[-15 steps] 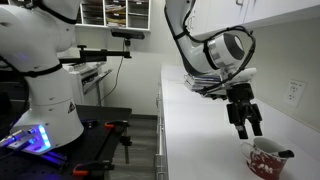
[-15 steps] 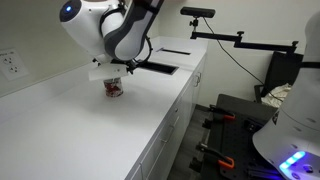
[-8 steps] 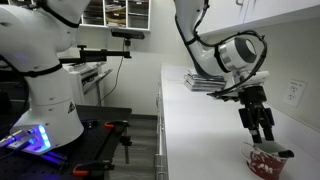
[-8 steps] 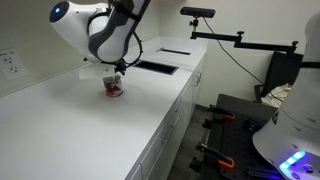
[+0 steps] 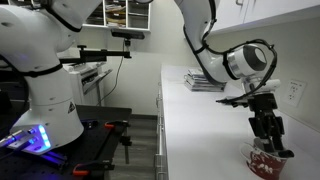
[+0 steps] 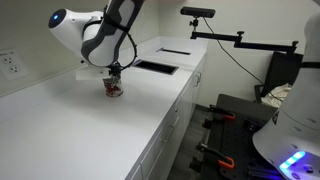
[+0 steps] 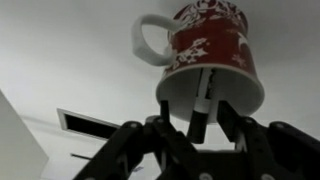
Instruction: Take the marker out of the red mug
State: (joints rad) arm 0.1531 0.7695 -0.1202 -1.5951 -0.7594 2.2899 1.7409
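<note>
White counter; rounded red mug, thin marker.

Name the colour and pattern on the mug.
The mug is red with white patterning, clearest in the wrist view.

The red mug is small and rounded, red with white patterning and a pale rim. It stands upright on a white counter, and both exterior views show it near the wall. In the wrist view, which is upside down, its mouth faces the camera and its white handle points to the left of the picture. The marker stands inside the mug, leaning on the rim. It is thin, with a white section and a dark end poking out past the rim.
</note>
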